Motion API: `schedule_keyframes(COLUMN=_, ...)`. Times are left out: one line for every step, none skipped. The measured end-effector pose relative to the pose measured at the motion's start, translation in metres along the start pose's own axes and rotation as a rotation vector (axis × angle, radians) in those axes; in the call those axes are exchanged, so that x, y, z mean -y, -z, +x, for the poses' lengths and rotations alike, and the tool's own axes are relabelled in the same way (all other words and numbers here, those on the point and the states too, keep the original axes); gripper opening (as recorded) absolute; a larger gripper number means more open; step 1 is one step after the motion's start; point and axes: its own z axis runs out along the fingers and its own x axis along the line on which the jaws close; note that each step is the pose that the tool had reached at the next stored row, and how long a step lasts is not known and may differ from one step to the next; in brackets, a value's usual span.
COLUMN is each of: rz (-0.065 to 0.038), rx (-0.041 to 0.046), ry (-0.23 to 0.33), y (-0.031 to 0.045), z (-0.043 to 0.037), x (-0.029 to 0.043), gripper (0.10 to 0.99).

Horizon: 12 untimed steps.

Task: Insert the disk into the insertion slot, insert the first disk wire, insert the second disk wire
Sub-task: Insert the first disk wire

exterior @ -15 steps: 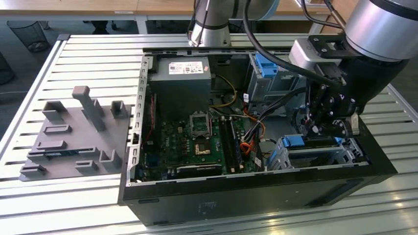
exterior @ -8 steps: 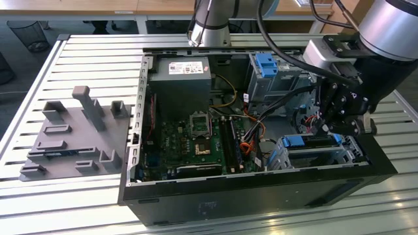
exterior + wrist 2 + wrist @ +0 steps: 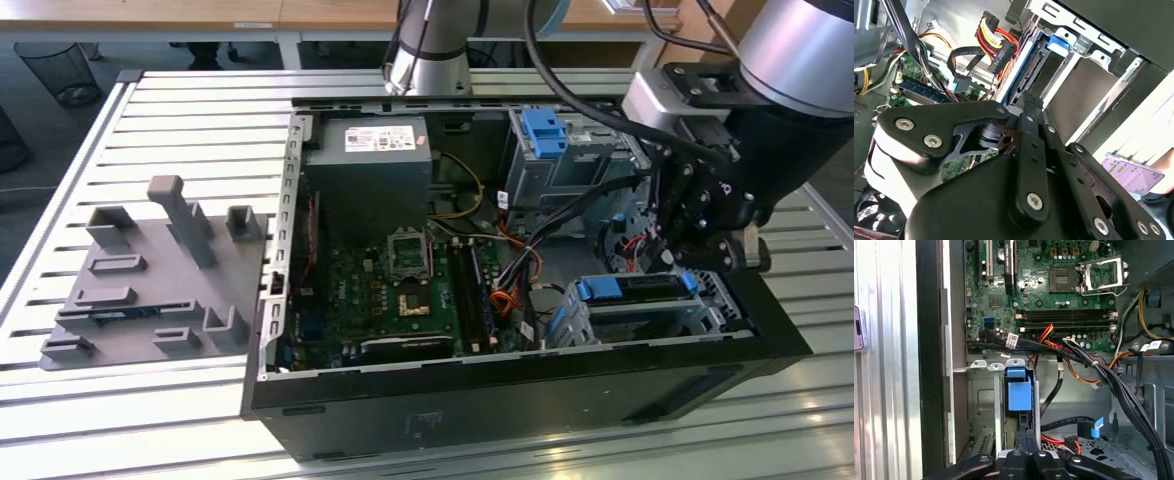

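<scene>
Disk (image 3: 638, 288), a flat silver-grey hard drive framed by a bright blue plastic carrier, sat inside the insertion slot (image 3: 721, 300). That slot was the box-shaped silver metal cage with perforated walls, in the corner of the open black computer case (image 3: 534, 400) toward the exterior view's right.

At the exterior view's left, a grey moulded fixture plate with upright posts (image 3: 147, 300) lay on the slatted metal surface (image 3: 200, 110), just beside the case. Inside the case came the green motherboard (image 3: 400, 290), with the grey power supply box (image 3: 367, 180) beyond it. Next came a tangle of orange, red and black cables (image 3: 505, 298), then the taller grey bay with a blue latch (image 3: 574, 175), apart from the cage. Farthest right, the black jaws hung directly over the disk, their tips close to the carrier's upper edge. Whether they touched it could not be told.

In both wrist views the jaws looked pressed together. The disk (image 3: 1019, 392) stood edge-on straight ahead of their tips, with grey cage walls (image 3: 981, 405) on either side. In the second wrist view, the carrier's blue tab (image 3: 1059, 42) showed past the tips. A black plug on red and yellow wires (image 3: 1001, 55) and a flat black cable ending in a blue plug (image 3: 956, 82) hung near the disk's edge.
</scene>
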Motion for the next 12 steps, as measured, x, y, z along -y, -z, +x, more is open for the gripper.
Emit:
schedule_keyframes(rz=0.0, rx=-0.0001, ry=-0.003, y=0.0018, z=-0.0001, x=0.0, gripper=0.106)
schedule_keyframes(rz=0.0, rx=0.0, ry=-0.006, y=0.0039, z=-0.0003, x=0.0, gripper=0.106)
schedule_keyframes(rz=0.0, rx=0.0, ry=-0.008, y=0.006, z=-0.0006, x=-0.0001, gripper=0.106)
schedule_keyframes(rz=0.0, rx=0.0, ry=-0.01, y=0.0077, z=-0.0009, x=-0.0001, gripper=0.106)
schedule_keyframes(rz=0.0, rx=0.0003, ry=-0.015, y=0.008, z=-0.0012, x=-0.0001, gripper=0.106)
schedule_keyframes(rz=0.0, rx=0.0005, ry=-0.022, y=0.008, z=-0.0017, x=-0.0001, gripper=0.106)
schedule_keyframes(rz=0.0, rx=0.0005, ry=-0.03, y=0.008, z=-0.002, x=-0.0001, gripper=0.106)
schedule_keyframes(rz=0.0, rx=0.0002, ry=-0.036, y=0.0081, z=-0.0026, x=-0.0001, gripper=0.106)
schedule_keyframes(rz=0.0, rx=0.0003, ry=-0.04, y=0.0081, z=-0.0035, x=0.0004, gripper=0.106)
schedule_keyframes(rz=0.0, rx=0.0003, ry=-0.04, y=0.008, z=-0.0048, x=0.0012, gripper=0.106)
schedule_keyframes(rz=0.0, rx=0.0003, ry=-0.04, y=0.0078, z=-0.0059, x=0.002, gripper=0.106)
schedule_keyframes(rz=0.0, rx=0.0002, ry=-0.04, y=0.0077, z=-0.0075, x=0.0027, gripper=0.106)
